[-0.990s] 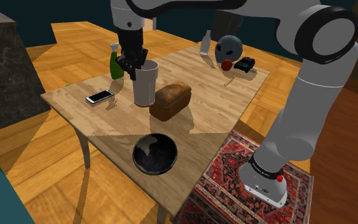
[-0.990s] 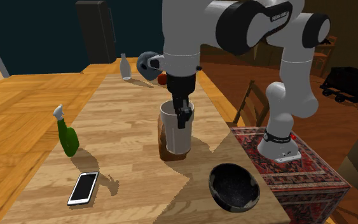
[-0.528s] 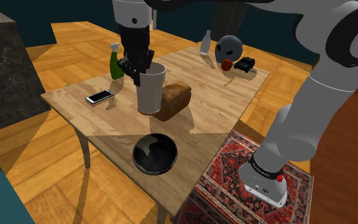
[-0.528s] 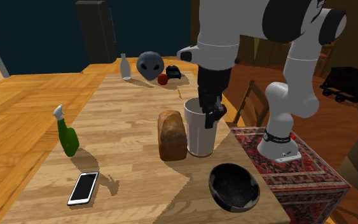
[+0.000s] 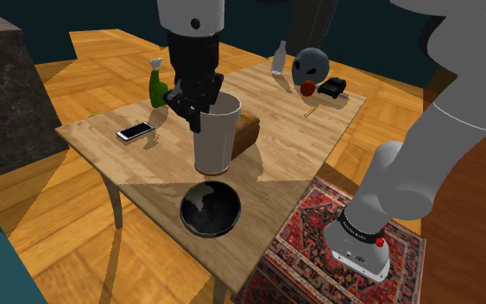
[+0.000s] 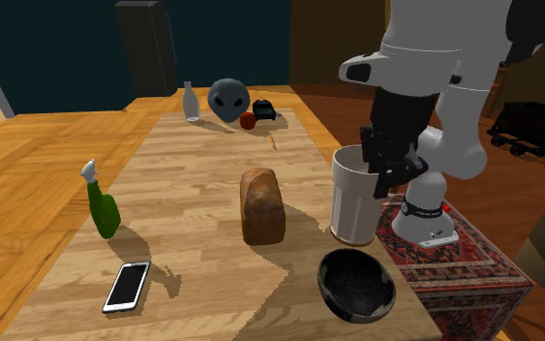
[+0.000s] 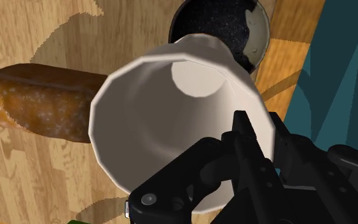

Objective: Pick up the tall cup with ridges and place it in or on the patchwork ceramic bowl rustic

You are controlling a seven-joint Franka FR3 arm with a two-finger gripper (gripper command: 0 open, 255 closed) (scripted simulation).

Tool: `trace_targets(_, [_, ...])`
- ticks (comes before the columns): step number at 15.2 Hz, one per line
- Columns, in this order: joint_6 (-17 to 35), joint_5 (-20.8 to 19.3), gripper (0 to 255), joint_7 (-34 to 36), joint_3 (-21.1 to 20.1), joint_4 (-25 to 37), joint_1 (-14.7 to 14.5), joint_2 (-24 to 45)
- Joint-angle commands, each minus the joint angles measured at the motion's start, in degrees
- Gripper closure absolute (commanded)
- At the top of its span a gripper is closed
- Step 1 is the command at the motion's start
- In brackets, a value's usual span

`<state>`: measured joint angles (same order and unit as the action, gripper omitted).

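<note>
- Shoulder view: on the wooden table [image 5: 306, 142] stand one tall white cup [image 5: 214, 138], one dark speckled bowl [image 5: 210, 212], one bread loaf [image 5: 248, 129], one smartphone [image 5: 135, 130], and two bottles: a green bottle [image 5: 157, 85] and a pale bottle [image 5: 279, 58].
- The black gripper [image 5: 196, 104] is clamped on the cup's rim. The cup is upright, between the loaf and the bowl.
- The arm's stand [image 5: 359, 250] sits on one red patterned rug [image 5: 293, 246].
- Second exterior view: the cup [image 6: 353, 199] hangs upright from the gripper [image 6: 388, 163] near the table's edge, just beyond the bowl [image 6: 357, 284] and beside the loaf [image 6: 261, 206]. Whether its base clears the tabletop cannot be told.
- The green bottle [image 6: 102, 205] and smartphone [image 6: 126, 286] lie well apart from it.
- Wrist view: the two fingers pinch the cup's wall [image 7: 165, 95], one inside the rim and one outside. The cup's faceted sides narrow toward its base, which overlaps the bowl [image 7: 215, 16]. The loaf [image 7: 37, 98] lies alongside.
</note>
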<state>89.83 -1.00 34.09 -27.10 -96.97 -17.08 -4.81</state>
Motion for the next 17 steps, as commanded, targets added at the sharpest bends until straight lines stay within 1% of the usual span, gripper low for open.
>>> trace_targets(1, [-1.22, 0.60, 255, 1.93, -1.03, 0.35, -0.92, -0.93])
trace_targets(2, [-1.54, 0.80, 255, 2.57, -1.39, 0.40, -1.22, -1.22])
trace_targets(17, [10.22, 1.48, 255, 2.51, -1.38, -12.60, -1.35, -2.62])
